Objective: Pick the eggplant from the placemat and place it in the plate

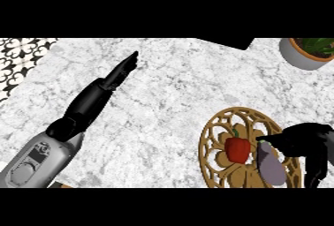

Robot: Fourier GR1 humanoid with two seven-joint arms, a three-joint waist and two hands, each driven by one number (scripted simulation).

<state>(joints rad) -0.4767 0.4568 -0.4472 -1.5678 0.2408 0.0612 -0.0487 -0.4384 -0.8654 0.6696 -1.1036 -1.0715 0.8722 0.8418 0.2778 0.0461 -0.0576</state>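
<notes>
Head view: right hand (301, 140) is curling around the eggplant (270, 163) on the mat (215, 132), beside a pepper (239, 149). Left hand (98, 95) is lying open, far left on the desk (169, 88).

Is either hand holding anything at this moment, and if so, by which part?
The right hand has its fingers at the eggplant's stem end; whether they have closed on it cannot be told. The left hand is open and holds nothing.

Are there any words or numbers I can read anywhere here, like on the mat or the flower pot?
No readable text:
Placemat: curly cut-out pattern only.
Plant pot: plain.
Patterned tiles: shapes, no letters.
Eggplant, red pepper: no stickers.
Left forearm panel: marks too blurred to read.
</notes>
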